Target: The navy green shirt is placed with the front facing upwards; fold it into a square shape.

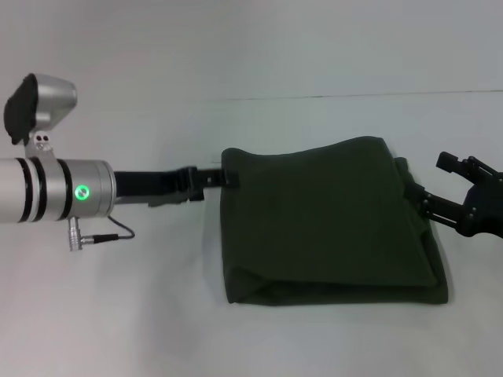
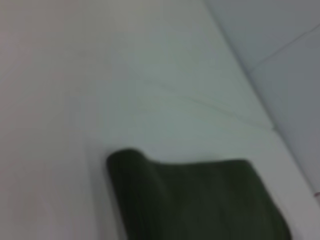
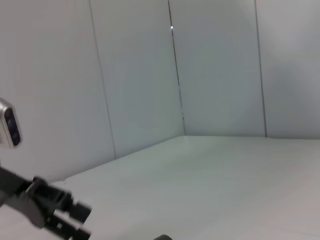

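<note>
The navy green shirt [image 1: 326, 224] lies folded into a rough square on the white table, with its top layer puffed up along the far edge. No lettering shows. My left gripper [image 1: 229, 177] reaches in from the left and is open at the shirt's far left corner. In the left wrist view the shirt [image 2: 195, 200] shows a rolled fold edge, and my own fingers are hidden there. My right gripper [image 1: 434, 179] is open at the shirt's right edge, its lower finger close to the cloth. In the right wrist view, the left arm [image 3: 45, 207] appears low down.
The white table [image 1: 157, 314] stretches around the shirt on all sides. A pale wall [image 1: 251, 39] rises behind the table's far edge. A thin cable [image 1: 110, 228] hangs under my left arm's silver wrist.
</note>
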Action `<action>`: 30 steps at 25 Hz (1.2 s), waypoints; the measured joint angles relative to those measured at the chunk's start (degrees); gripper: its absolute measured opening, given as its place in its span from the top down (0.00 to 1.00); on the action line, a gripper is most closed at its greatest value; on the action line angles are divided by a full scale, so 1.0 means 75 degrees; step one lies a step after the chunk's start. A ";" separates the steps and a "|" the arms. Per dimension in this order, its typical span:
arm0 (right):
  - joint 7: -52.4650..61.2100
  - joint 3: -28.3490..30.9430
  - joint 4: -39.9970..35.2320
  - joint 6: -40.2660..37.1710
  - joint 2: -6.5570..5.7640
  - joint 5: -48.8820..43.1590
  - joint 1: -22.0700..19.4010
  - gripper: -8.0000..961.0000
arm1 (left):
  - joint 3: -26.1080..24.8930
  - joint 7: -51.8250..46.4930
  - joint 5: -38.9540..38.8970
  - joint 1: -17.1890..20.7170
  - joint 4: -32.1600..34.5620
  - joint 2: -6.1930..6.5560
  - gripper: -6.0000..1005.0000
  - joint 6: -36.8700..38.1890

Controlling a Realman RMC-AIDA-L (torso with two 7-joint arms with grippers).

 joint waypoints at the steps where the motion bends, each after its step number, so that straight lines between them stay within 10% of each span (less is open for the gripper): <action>1: 0.0001 0.0003 -0.0003 -0.0007 -0.0001 0.0000 -0.0008 0.05 | 0.0017 -0.0112 0.0180 -0.0043 -0.0005 0.0004 0.10 0.0021; 30: 0.0072 -0.0069 -0.0078 -0.0016 -0.0002 -0.0045 0.0003 0.05 | 0.0380 -0.0331 0.0749 -0.0567 -0.0895 -0.0186 0.10 -0.0713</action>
